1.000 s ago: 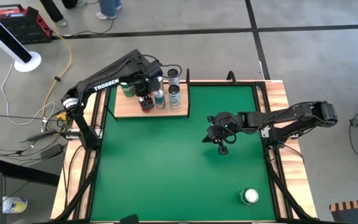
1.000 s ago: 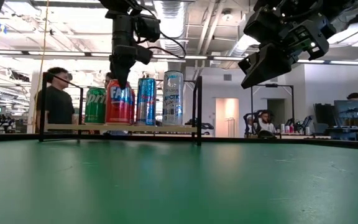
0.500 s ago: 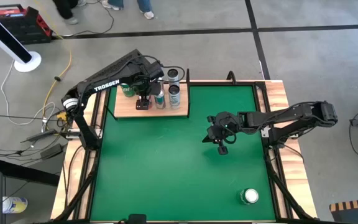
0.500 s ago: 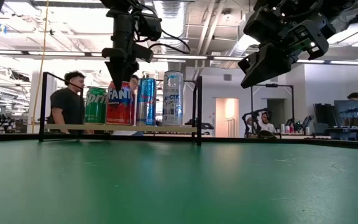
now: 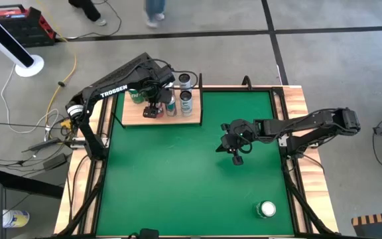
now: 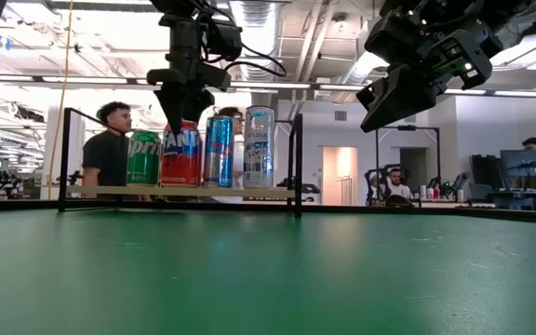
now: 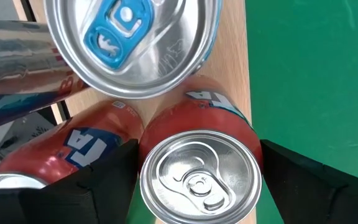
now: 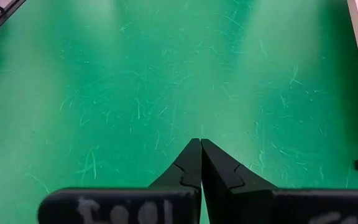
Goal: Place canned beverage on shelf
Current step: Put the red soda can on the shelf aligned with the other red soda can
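High view is looking straight down; low view is facing level across the green worktop [image 6: 268, 279]; both are sharing the pale wooden shelf [image 5: 184, 119].

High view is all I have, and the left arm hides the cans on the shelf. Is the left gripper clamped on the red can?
Observer: Yes. In the low view the left gripper reaches down over the top of the red can.
Operator: Are its fingers open?
Observer: Only as wide as the can. The left wrist view shows the fingers spread to either side of the can's lid.
Operator: Is the can standing properly?
Observer: In the low view it stands upright on the shelf, in a row between a green can and a blue can.
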Action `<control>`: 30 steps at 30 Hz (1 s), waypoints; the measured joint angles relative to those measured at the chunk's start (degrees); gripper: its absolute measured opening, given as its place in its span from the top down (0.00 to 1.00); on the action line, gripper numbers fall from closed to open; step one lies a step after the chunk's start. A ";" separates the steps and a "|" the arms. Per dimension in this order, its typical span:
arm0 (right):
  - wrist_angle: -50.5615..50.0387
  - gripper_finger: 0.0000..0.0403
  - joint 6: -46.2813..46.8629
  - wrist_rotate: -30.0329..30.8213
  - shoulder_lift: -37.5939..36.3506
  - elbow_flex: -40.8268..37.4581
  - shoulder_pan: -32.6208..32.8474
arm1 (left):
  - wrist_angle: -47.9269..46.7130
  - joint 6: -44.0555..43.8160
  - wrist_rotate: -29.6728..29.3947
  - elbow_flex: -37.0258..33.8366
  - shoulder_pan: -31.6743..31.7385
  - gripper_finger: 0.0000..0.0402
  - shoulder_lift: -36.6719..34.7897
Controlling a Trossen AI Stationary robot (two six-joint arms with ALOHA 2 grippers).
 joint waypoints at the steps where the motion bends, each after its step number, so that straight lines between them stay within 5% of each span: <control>1: -0.01 0.93 -0.01 0.00 0.00 0.00 0.00 | -0.02 0.39 0.02 0.00 -0.02 0.27 0.00; 30: -0.43 0.93 -0.08 0.00 0.00 0.00 0.00 | -1.33 0.15 -3.72 0.00 -0.02 0.26 0.00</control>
